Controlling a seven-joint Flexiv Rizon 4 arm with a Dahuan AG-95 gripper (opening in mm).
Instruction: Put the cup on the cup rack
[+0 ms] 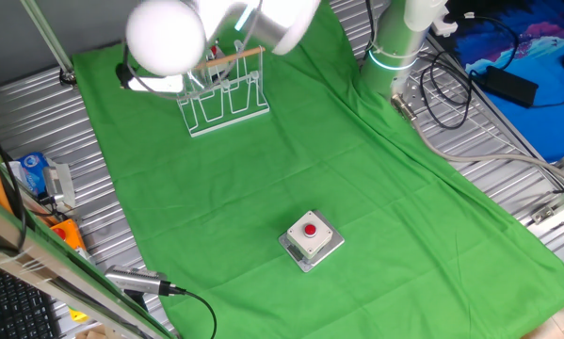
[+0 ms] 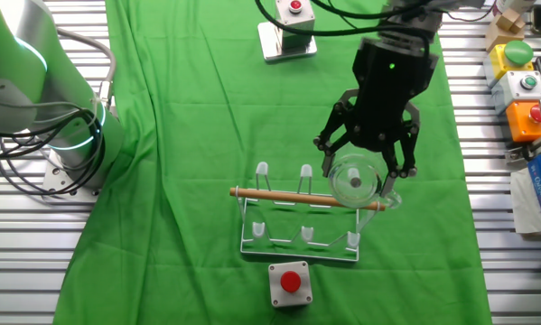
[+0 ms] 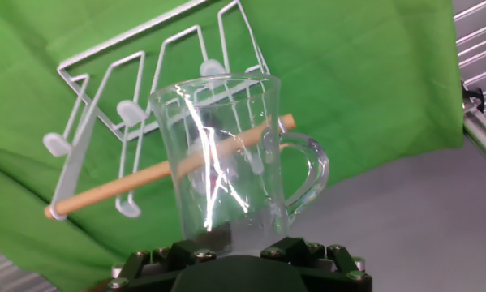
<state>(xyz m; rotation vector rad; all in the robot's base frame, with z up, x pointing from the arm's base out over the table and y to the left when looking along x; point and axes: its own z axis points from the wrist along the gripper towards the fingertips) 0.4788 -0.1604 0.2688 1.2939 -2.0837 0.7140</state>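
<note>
Gripped by its base in the gripper (image 2: pixel 367 149), the cup (image 3: pixel 222 154) hangs over the cup rack (image 2: pixel 299 221), carried there but not yet hung on a prong.

Robotics lab, ribbed metal tabletop (image 1: pixel 507 202) under green cloth (image 1: pixel 291 160), push-button boxes (image 2: pixel 521 86), loose cables (image 1: pixel 451 80)

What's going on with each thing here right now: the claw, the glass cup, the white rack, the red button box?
gripper: closed around the cup, over the rack.
cup: held, not on a prong yet.
cup rack: upright on the cloth, prongs bare.
red-button box: sitting apart, untouched.
</note>
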